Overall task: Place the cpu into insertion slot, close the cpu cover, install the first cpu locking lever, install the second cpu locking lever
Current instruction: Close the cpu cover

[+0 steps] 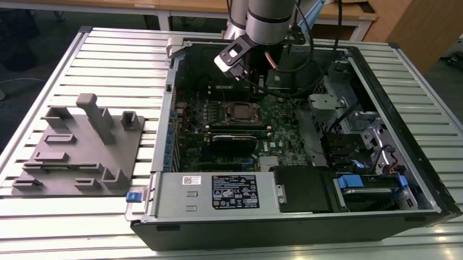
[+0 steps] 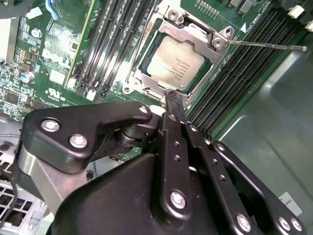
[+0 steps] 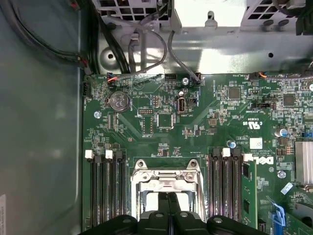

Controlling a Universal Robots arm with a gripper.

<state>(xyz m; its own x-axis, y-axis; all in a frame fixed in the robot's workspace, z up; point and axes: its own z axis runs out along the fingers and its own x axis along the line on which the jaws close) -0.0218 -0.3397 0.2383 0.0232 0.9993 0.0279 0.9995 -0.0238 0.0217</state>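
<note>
1. Silvery-grey metal of the chip (image 2: 176,66) shows through the square window of the cover (image 2: 191,33) in the second wrist view. The chip lies flat in its socket (image 1: 242,112) on the green board (image 3: 146,122), between two banks of long black memory slots (image 2: 112,44).
2. My pincer (image 2: 172,98) is narrow, its two fingers pressed together with nothing between them. The joined tip sits at the socket's edge, just beside the cover's rim. I cannot tell whether it touches the metal or hangs just clear of it.
3. The cover looks lowered over the chip, though I cannot tell if it lies fully flat. A thin metal lever (image 2: 266,45) juts out from one socket corner, over the memory slots. I judge it unlatched, so the work in hand is seating the cover and lever.
4. To do this well, I think the joined fingers should serve as one blunt pusher. They should bear on the cover's frame, never on the chip's top or the small parts of the board.
5. A slow, straight push seems wise. The rim is thin, and a slip could send my tip into the memory slots.
6. The lever looks springy and smooth, so I would meet it squarely or it may slide off my finger.
</note>
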